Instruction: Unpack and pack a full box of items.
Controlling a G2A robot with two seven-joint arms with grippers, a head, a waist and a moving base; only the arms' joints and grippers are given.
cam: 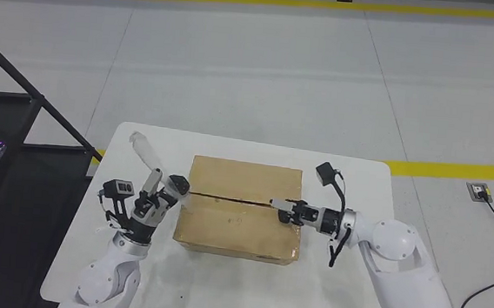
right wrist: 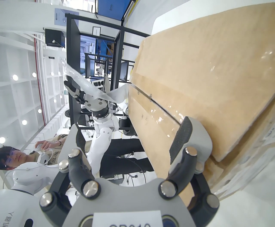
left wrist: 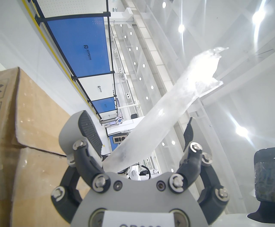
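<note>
From above, the cardboard box [cam: 238, 210] sits in the middle of the table [cam: 333, 174], flaps closed. The left gripper [cam: 161, 191], at the box's 9 o'clock, is spread wide. Its wrist view shows a clear tape strip [left wrist: 171, 103] rising unpinched between the fingers. The right gripper [cam: 282, 207], at 3 o'clock, is spread too, and its wrist view shows one finger [right wrist: 184, 139] against the box top.

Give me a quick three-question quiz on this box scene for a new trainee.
1. True or false: the cardboard box has its top flaps lying closed.
2. Fill in: the fingers of the right gripper are ___ (open or shut).
3. The clear tape strip sticks up from: A) the left gripper, B) the right gripper, C) neither gripper.
Key: 1 true; 2 open; 3 A.
</note>
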